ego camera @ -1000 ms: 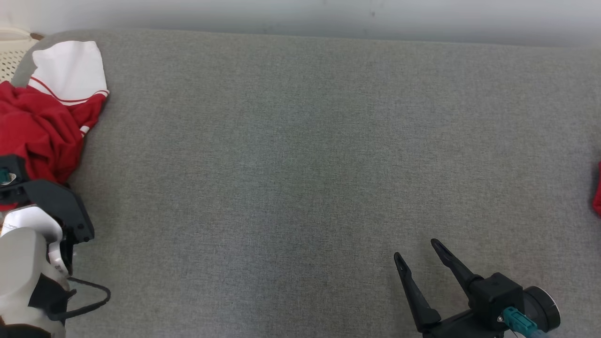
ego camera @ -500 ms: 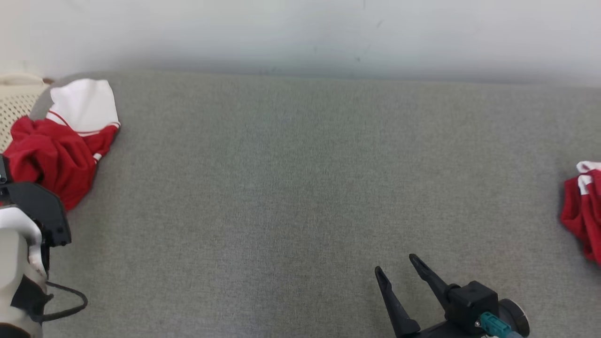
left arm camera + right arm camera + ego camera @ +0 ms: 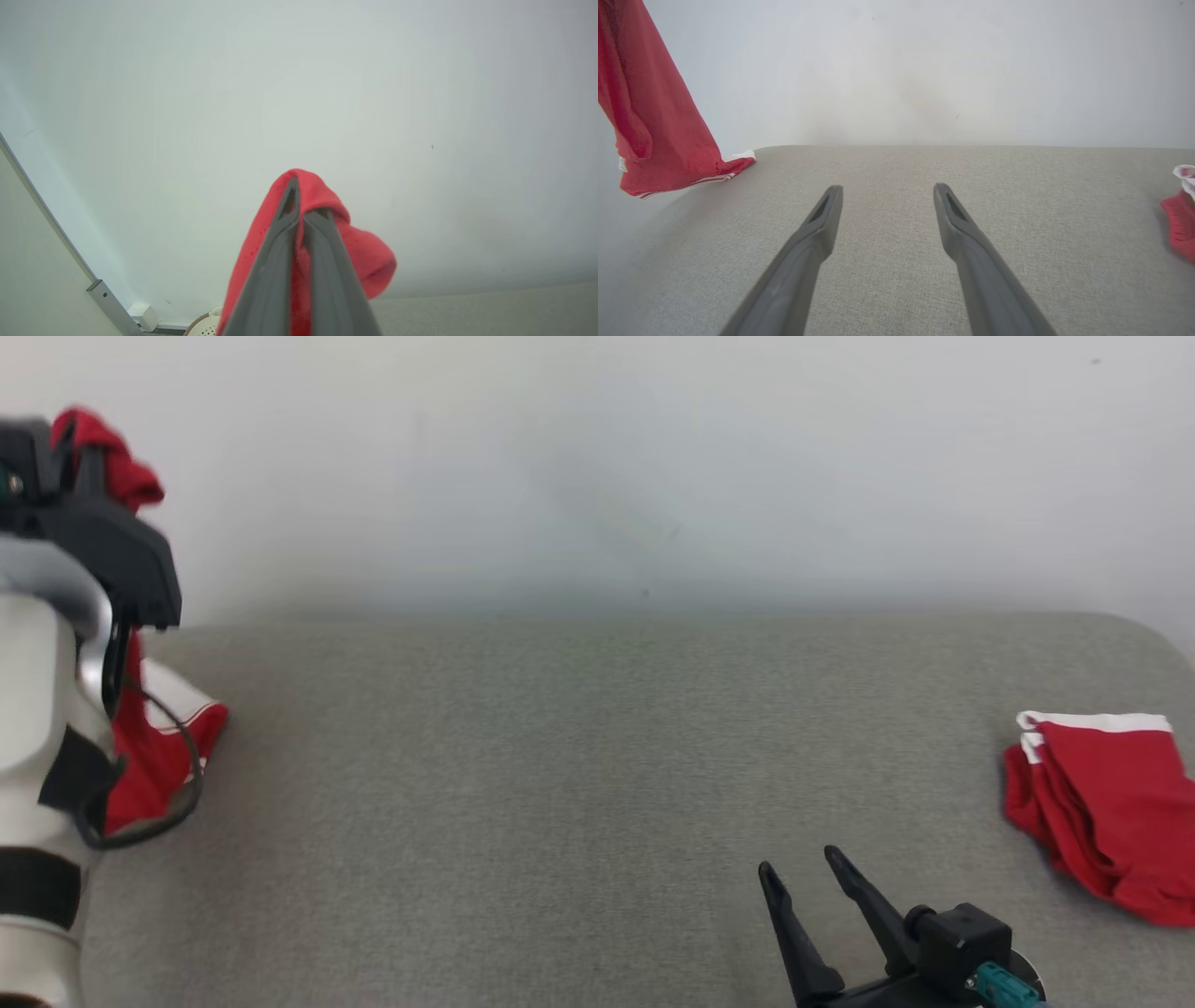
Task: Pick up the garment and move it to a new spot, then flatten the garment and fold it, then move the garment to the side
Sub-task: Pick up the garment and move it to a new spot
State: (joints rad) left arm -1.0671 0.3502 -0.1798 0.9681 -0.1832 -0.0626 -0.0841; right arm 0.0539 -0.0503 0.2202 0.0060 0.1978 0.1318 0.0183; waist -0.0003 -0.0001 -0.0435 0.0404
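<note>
You see the garment (image 3: pixel 154 756) hanging from the left gripper (image 3: pixel 299 205), its long axis upright, its hem pointing down and brushing the left end of the grey surface (image 3: pixel 560 756). A second ago it lay crumpled there; now the jaws pinch its red cloth. Your right gripper (image 3: pixel 798 860) gapes wide, empty, low over the surface

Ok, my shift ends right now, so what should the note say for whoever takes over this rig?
Left gripper: shut on the red garment, raised; its hem seems to touch the grey surface at the left end.
Right gripper: open, empty, over the surface's near side.
Second red garment: lying at the right end.
Done: pickup. Left: place at new spot, flatten, fold, move aside.
</note>
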